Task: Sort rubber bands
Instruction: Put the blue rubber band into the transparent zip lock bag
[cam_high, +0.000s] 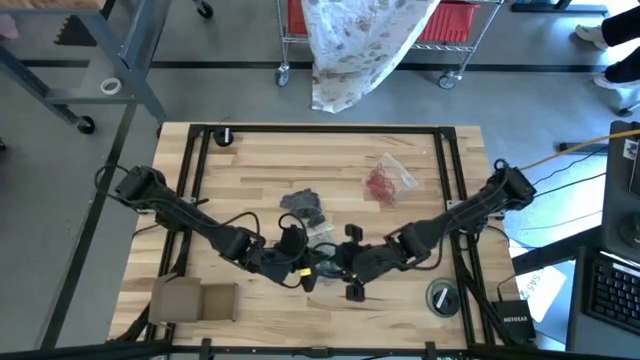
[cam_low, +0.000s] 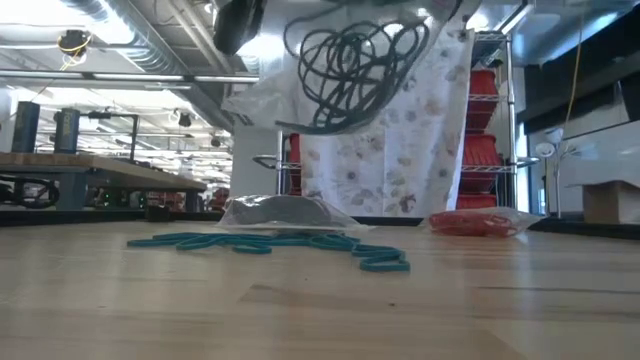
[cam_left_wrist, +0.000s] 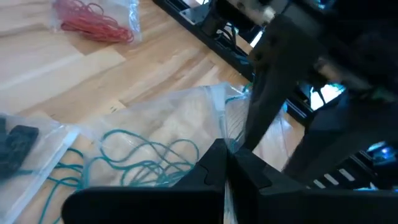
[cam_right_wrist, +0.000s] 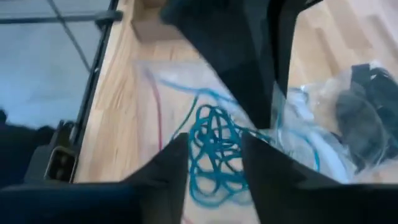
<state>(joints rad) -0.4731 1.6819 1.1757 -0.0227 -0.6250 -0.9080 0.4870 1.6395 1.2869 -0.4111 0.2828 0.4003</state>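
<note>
Above the desk (cam_high: 260, 160), a clear bag (cam_left_wrist: 168, 124) holds teal rubber bands (cam_left_wrist: 134, 158). Left tool (cam_left_wrist: 227, 163): closed, pinching that bag's edge. Right tool (cam_right_wrist: 214, 155): parted above the teal bands, holding nothing. Beside this bag, separate bags hold dark bands (cam_high: 303, 204) and red bands (cam_high: 381, 183).

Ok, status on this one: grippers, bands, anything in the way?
Left gripper shut on clear bag. Right gripper open over teal bands. Red bands bagged, apart. Nothing blocking.

Legible text: one item. "NETGEAR" on a black box (cam_high: 514, 319), lower right of the high view. Nothing else can be read.
</note>
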